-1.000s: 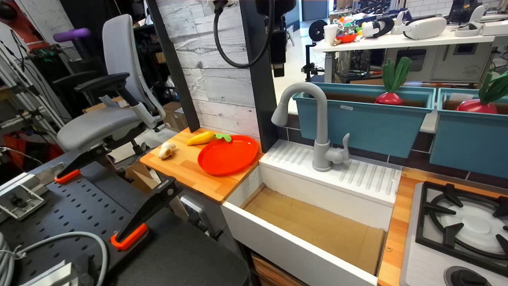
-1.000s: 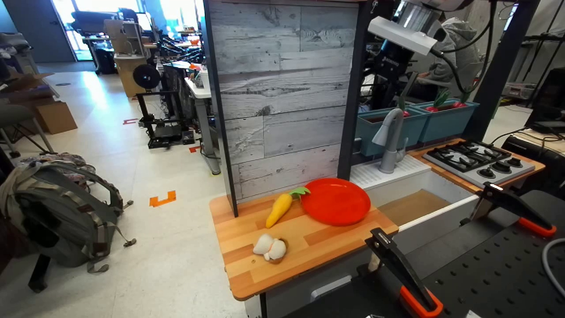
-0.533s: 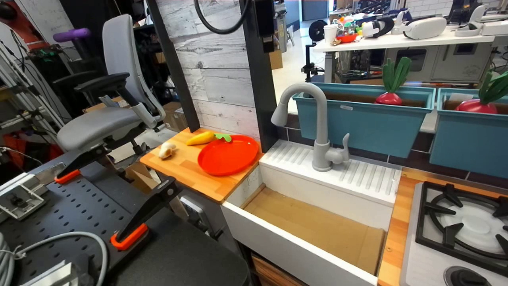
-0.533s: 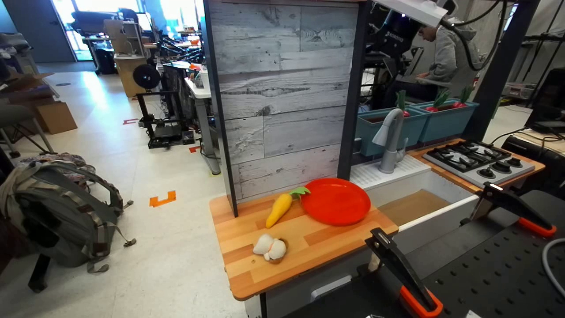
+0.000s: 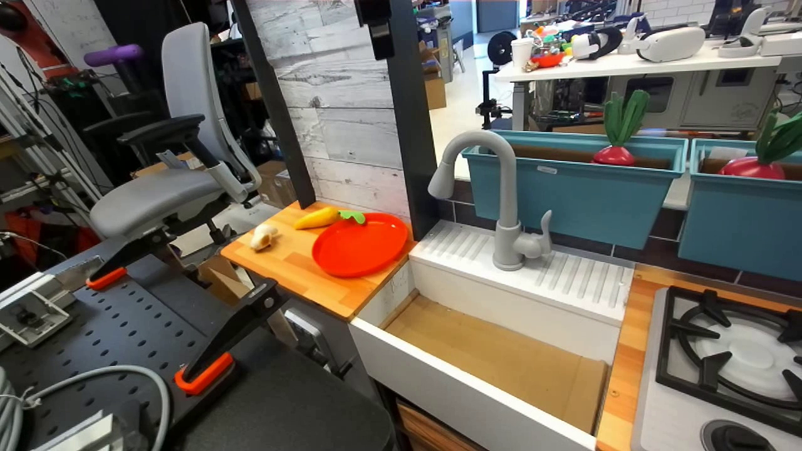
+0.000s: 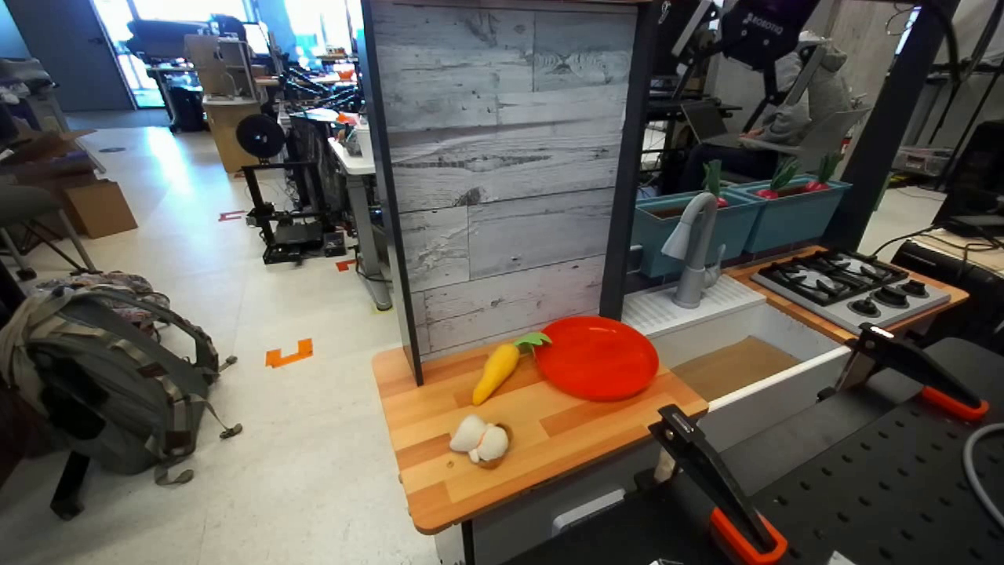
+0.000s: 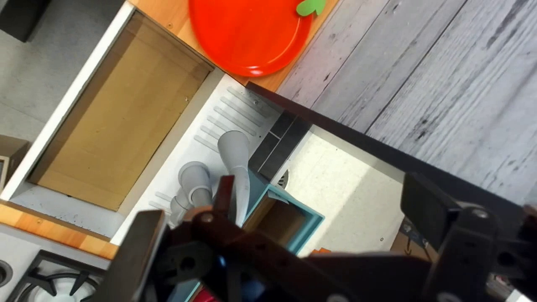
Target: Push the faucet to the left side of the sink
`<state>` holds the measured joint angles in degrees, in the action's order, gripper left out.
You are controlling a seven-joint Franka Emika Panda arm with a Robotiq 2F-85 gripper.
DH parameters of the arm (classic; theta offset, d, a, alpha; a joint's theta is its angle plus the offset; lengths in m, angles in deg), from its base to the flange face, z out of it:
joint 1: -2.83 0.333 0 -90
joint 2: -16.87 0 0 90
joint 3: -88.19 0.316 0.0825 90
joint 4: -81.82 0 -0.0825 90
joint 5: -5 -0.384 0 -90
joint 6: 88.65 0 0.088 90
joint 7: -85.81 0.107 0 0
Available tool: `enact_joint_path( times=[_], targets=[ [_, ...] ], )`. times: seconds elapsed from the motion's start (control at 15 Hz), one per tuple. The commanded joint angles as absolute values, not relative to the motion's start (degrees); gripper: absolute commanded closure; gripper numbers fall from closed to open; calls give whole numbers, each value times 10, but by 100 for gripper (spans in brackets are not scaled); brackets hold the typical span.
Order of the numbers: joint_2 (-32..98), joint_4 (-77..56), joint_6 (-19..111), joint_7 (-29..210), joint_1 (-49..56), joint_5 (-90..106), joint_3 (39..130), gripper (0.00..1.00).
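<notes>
The faucet [image 5: 509,188] is a grey gooseneck on the ribbed back ledge of the white sink [image 5: 463,385]. In that exterior view its spout head hangs toward the left. The faucet [image 6: 693,263] and the sink [image 6: 773,377] also show in another exterior view. My gripper [image 6: 725,82] is raised high above and apart from the faucet, its fingers spread. In the wrist view my gripper [image 7: 281,201] has its fingers wide apart with nothing between them. The faucet [image 7: 233,151] shows beside the left finger, its neck partly hidden by it. The sink [image 7: 73,98] lies at upper left.
A red plate [image 5: 360,245], a yellow vegetable [image 5: 317,218] and a garlic bulb [image 5: 264,237] lie on the wooden counter. Teal bins [image 5: 579,194] stand behind the faucet. A dark post [image 5: 410,125] and plank wall rise at the left. A stove [image 5: 745,351] is at right.
My gripper has moved up and to the left in an exterior view, and has turned so its spread fingers show. The faucet has not visibly moved.
</notes>
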<state>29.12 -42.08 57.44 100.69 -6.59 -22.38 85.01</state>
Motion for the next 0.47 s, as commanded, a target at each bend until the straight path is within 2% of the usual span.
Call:
enact_joint_path(
  times=[0.0, 0.2, 0.27, 0.4],
  targets=[
    [175, -519, 572, 938, -53, -204, 849, 0],
    [113, -554, 533, 904, -33, -168, 855, 0],
    [166, -517, 555, 928, -37, -183, 845, 0],
    [131, -538, 541, 921, -26, -173, 849, 0]
  ],
)
